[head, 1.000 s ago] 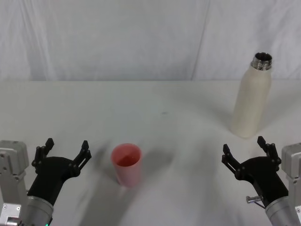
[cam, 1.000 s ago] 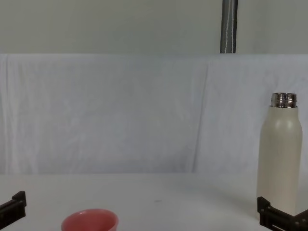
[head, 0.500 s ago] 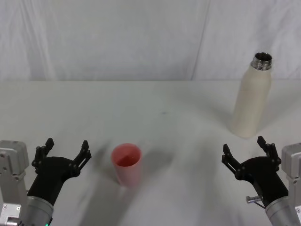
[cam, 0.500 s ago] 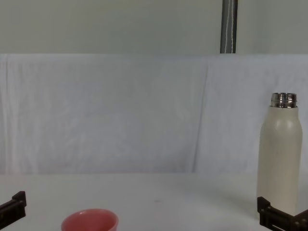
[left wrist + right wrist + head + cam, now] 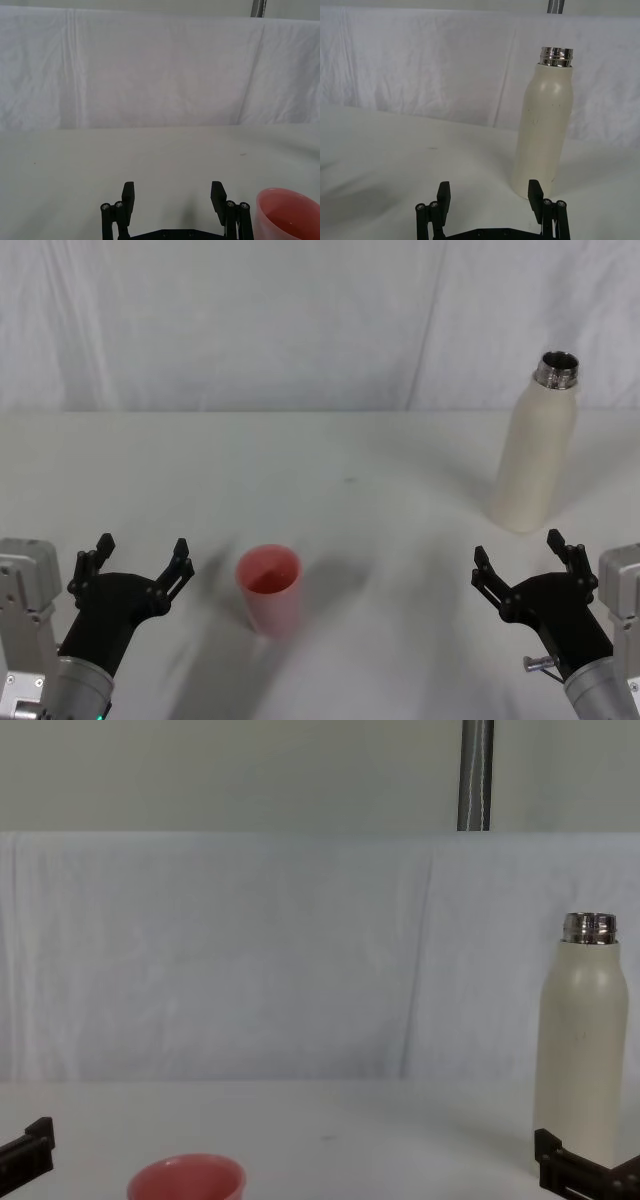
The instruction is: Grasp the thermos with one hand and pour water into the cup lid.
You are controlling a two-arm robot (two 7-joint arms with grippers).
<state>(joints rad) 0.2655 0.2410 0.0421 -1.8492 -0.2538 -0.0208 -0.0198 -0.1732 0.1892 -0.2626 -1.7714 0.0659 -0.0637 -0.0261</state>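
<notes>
Both grippers are held low at the near edge of the white table (image 5: 330, 460), wide open and empty. The right gripper (image 5: 522, 561) is seen at the near right corner, its fingers spread and pointed toward the far edge, with nothing between them. The thermos (image 5: 534, 445) is stood upright just beyond it, near the right edge, its long axis vertical and its uncapped steel neck pointed straight up; in the right wrist view the bottle (image 5: 543, 125) is lined up over the gripper's (image 5: 489, 193) right finger, apart from it. The left gripper (image 5: 138, 558) is parked at the near left corner, likewise spread. The cup lid is set upright between the two grippers, mouth up, just beside the left one.
</notes>
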